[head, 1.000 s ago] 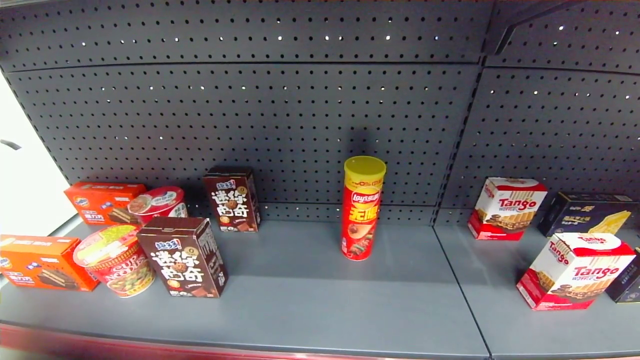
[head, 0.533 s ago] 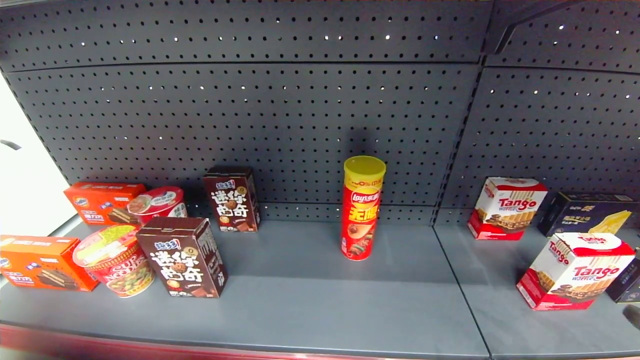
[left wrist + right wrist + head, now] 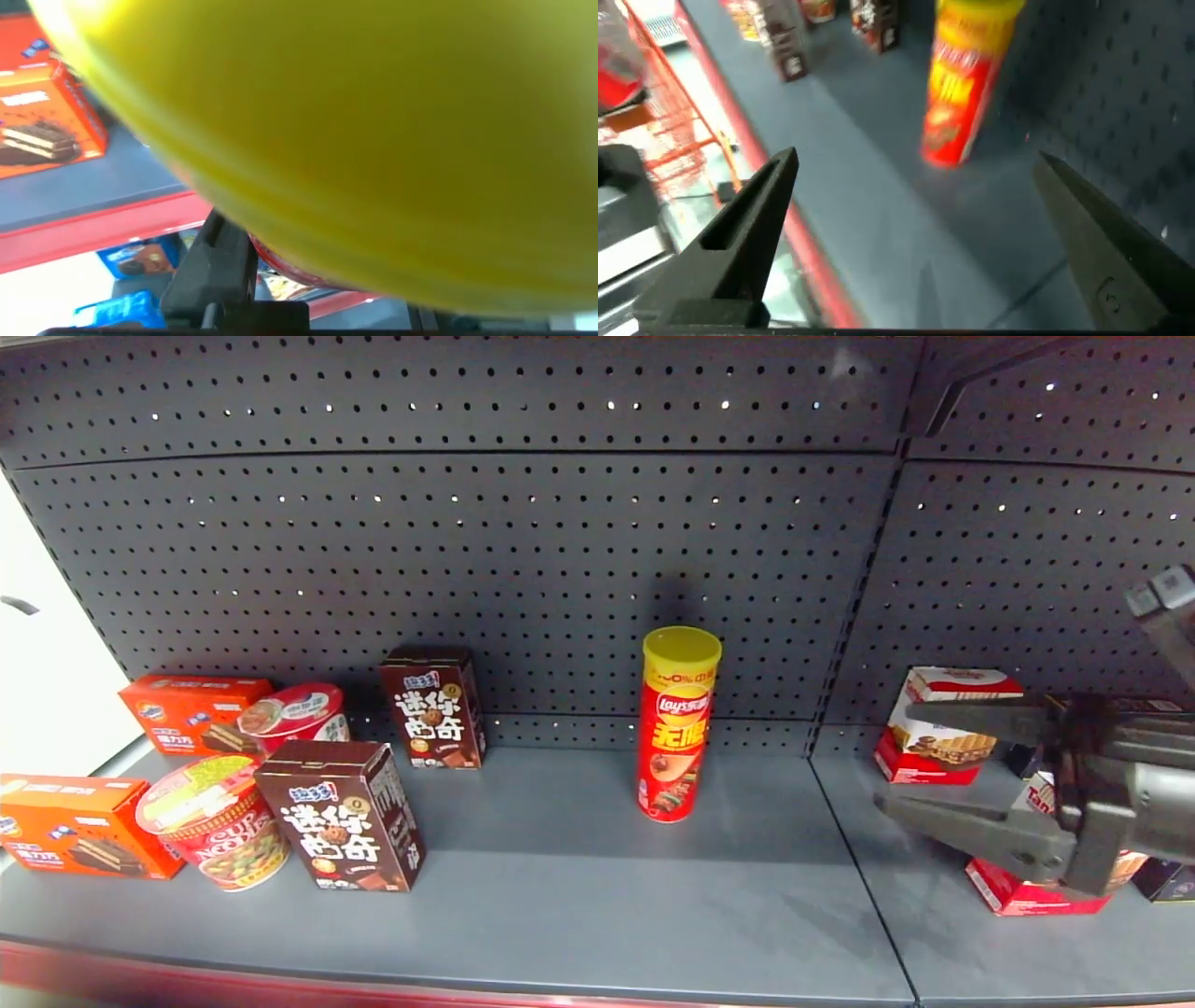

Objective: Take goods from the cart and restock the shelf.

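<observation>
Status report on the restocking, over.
Right gripper open, empty, over right end of shelf. Yellow-lidded can close against left wrist camera, grip unclear. Chip can upright mid-shelf. Wafer boxes crowd right gripper.

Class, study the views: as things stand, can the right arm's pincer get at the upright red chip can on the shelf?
Probably yes. The right pincer is open and points toward the chip can, with only bare shelf between them, and nothing crowds the can.
</observation>
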You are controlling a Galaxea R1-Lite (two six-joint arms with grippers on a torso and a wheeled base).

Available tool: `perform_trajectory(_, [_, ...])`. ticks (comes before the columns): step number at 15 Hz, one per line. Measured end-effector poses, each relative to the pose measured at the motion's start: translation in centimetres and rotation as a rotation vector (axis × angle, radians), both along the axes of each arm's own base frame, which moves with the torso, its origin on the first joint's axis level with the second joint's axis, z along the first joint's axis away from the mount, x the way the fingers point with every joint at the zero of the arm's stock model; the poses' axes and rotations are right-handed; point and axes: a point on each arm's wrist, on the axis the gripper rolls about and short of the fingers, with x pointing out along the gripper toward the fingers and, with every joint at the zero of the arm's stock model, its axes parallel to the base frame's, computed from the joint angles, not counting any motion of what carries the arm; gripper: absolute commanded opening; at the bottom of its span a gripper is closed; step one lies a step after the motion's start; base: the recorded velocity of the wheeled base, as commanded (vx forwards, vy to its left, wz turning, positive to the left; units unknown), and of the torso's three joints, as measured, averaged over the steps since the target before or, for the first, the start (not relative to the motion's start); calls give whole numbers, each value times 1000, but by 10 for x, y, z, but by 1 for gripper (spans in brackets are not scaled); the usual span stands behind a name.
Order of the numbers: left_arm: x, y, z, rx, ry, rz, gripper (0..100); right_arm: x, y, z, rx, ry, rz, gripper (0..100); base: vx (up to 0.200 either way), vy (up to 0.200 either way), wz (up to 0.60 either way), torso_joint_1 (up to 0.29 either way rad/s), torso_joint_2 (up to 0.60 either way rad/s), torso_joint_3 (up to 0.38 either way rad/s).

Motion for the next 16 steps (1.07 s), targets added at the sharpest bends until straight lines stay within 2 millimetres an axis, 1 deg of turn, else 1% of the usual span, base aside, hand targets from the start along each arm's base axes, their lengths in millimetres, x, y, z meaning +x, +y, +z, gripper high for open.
perform_trajectory(2, [-1,0,-1,-17,2,-5,0,32,14,7,-16,-13,8,100,0,0,0,0,0,0])
perform_trajectory(4, [-2,1,-2,-29,-2,-5,0,63,27,6,-29,-47,27,100,0,0,0,0,0,0])
perform_trajectory(6, [-2,1,-1,-33,-10,-10,0,91,39,-1,-27,-63,81,100,0,0,0,0,0,0])
perform_trajectory(8, [-3,2,0,-36,-17,-29,0,112,48,-11,-23,-59,118,100,0,0,0,0,0,0])
perform_trajectory(10, [-3,3,0,-36,-19,-46,0,128,54,-20,-20,-52,141,100,0,0,0,0,0,0])
perform_trajectory(12, [-2,3,-1,-35,-14,-52,0,138,59,-27,-25,-37,143,100,0,0,0,0,0,0])
perform_trajectory(16, [-1,3,0,-32,-7,-57,0,144,64,-38,-35,-10,146,100,0,0,0,0,0,0])
